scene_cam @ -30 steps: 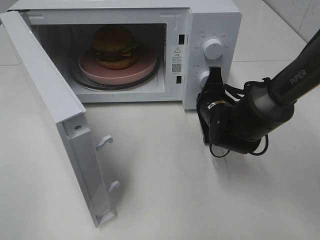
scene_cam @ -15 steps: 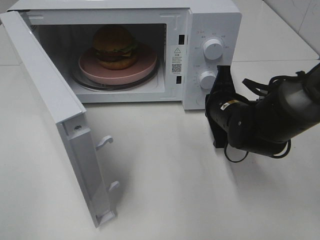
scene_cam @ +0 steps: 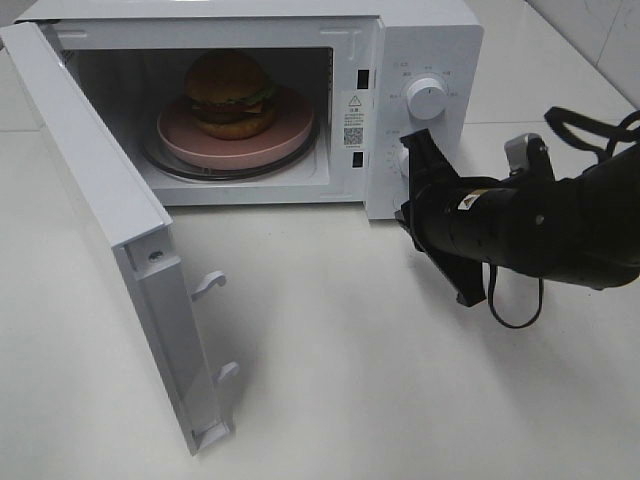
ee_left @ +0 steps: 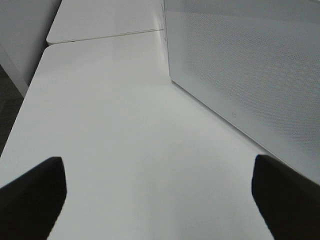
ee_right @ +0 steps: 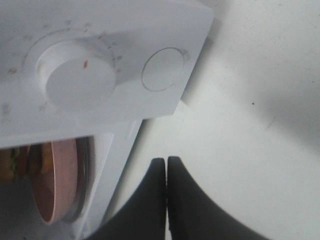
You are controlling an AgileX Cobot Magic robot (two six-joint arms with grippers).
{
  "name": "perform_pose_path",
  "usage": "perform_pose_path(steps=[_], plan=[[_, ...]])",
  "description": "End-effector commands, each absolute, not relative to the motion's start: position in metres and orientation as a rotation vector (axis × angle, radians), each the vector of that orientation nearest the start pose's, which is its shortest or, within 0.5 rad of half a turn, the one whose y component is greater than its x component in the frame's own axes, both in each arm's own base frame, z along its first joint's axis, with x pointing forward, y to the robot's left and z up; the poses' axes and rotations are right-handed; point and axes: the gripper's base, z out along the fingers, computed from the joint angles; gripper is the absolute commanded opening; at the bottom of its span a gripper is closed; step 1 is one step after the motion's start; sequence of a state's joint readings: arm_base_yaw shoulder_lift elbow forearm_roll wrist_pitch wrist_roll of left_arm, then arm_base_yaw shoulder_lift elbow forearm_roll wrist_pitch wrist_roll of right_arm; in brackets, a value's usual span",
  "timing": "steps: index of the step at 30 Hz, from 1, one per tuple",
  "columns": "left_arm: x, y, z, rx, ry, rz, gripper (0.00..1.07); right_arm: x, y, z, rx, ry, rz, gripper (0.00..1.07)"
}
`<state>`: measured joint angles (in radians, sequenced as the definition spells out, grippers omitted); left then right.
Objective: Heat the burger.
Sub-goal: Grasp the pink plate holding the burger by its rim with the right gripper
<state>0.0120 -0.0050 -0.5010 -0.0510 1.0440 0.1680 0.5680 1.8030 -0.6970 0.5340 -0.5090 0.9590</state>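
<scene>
The burger [scene_cam: 230,92] stands on a round pink plate [scene_cam: 290,140] inside the white microwave [scene_cam: 430,40], whose door [scene_cam: 90,190] hangs wide open to the left. My right gripper [scene_cam: 413,148] is shut with nothing in it, its tips just in front of the lower knob [scene_cam: 402,160]. In the right wrist view the shut right gripper [ee_right: 166,162] points below that knob [ee_right: 80,75], with the plate [ee_right: 57,180] and a sliver of burger [ee_right: 12,160] at the edge. My left gripper [ee_left: 159,172] stands open over bare table beside the door's outer face [ee_left: 250,65].
An upper knob [scene_cam: 427,98] sits above the lower one on the control panel. A round button [ee_right: 162,69] lies beside the lower knob. The open door's latch hooks [scene_cam: 208,284] stick out over the white table [scene_cam: 330,380]. The right arm's cables [scene_cam: 515,305] hang loose.
The right arm has swung out to the right and now lies more level, with its wrist rolled. Its shut tips stay near the lower knob. Burger, plate and door are unmoved.
</scene>
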Motion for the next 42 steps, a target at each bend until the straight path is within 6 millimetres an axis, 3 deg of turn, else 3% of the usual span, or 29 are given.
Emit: perform_pose_path(steps=[1,12,22,25,26,29,31,34,35,37,39,42], plan=[[-0.008,-0.004,0.279,0.151,1.996,0.051,0.93,0.280,0.159,0.158,0.787,2.130,0.804,0.00],[-0.008,-0.004,0.279,0.151,1.996,0.051,0.93,0.262,0.160,0.182,0.298,2.350,0.645,0.00],[-0.008,-0.004,0.279,0.151,1.996,0.051,0.93,0.265,0.175,0.202,-0.153,2.501,0.546,0.00],[-0.008,-0.004,0.279,0.151,1.996,0.051,0.93,0.268,0.177,0.212,-0.382,2.524,0.450,0.00],[-0.008,-0.004,0.279,0.151,1.996,0.051,0.93,0.270,0.177,0.217,-0.522,2.505,0.382,0.00],[-0.008,-0.004,0.279,0.151,1.996,0.051,0.93,0.272,0.177,0.221,-0.602,2.486,0.340,0.00],[-0.008,-0.004,0.279,0.151,1.996,0.051,0.93,0.276,0.175,0.229,-0.889,2.399,0.186,0.01],[-0.008,-0.004,0.279,0.151,1.996,0.051,0.93,0.278,0.175,0.232,-0.963,2.367,0.147,0.01],[-0.008,-0.004,0.279,0.151,1.996,0.051,0.93,0.280,0.175,0.236,-1.109,2.296,0.072,0.01],[-0.008,-0.004,0.279,0.151,1.996,0.051,0.93,0.281,0.174,0.238,-1.178,2.257,0.035,0.01],[-0.008,-0.004,0.279,0.151,1.996,0.051,0.93,0.283,0.174,0.241,-1.429,2.098,-0.074,0.02],[-0.008,-0.004,0.279,0.151,1.996,0.051,0.93,0.284,0.174,0.241,-1.504,2.044,-0.103,0.02]])
